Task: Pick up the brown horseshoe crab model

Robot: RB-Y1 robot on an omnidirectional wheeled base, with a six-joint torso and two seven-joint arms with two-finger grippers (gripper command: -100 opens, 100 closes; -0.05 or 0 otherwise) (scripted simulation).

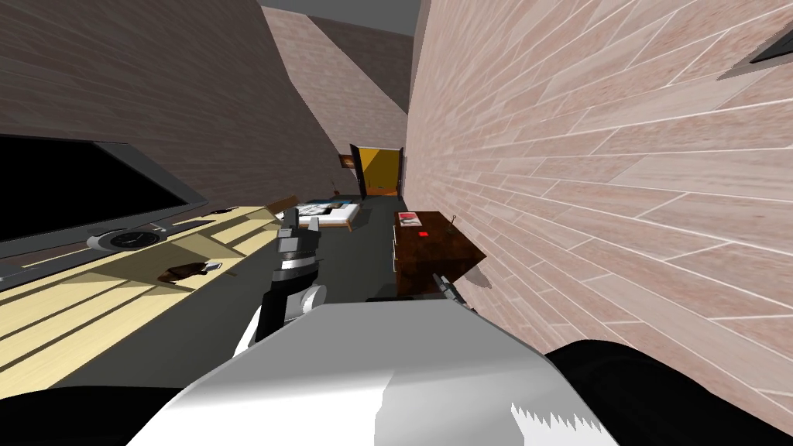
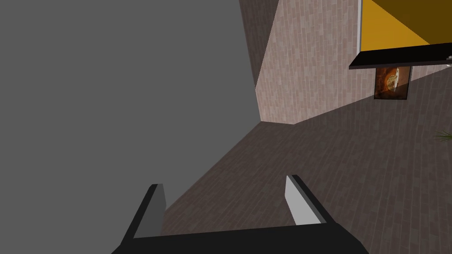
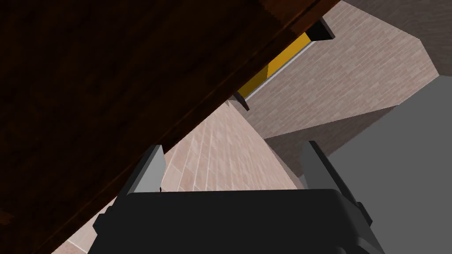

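Along the robot's left side: long pale wood worktop (image 1: 93,310), running away from the robot, with a big black screen (image 1: 70,186) standing at its back. Opposite side: pale brick wall (image 1: 619,193), with a dark brown cabinet (image 1: 437,248) against it. Far end of the room: bed (image 1: 333,213) and a yellow door (image 1: 381,166).

Left arm: raised in the middle of the head view, between worktop and cabinet. Left gripper (image 2: 224,181) released, fingers spread wide, nothing between them.

Right arm: low, next to the cabinet. Right gripper (image 3: 234,145) likewise released and empty; one finger close beside the cabinet's dark side panel.

Brown horseshoe crab model (image 1: 184,272): lies flat on the worktop, near its front edge, in front of a round dark dial (image 1: 128,238). A small white item touches its end nearer the arm. The model sits to the left of the left arm and apart from it, and much farther from the right gripper across the floor. No contact with either gripper.
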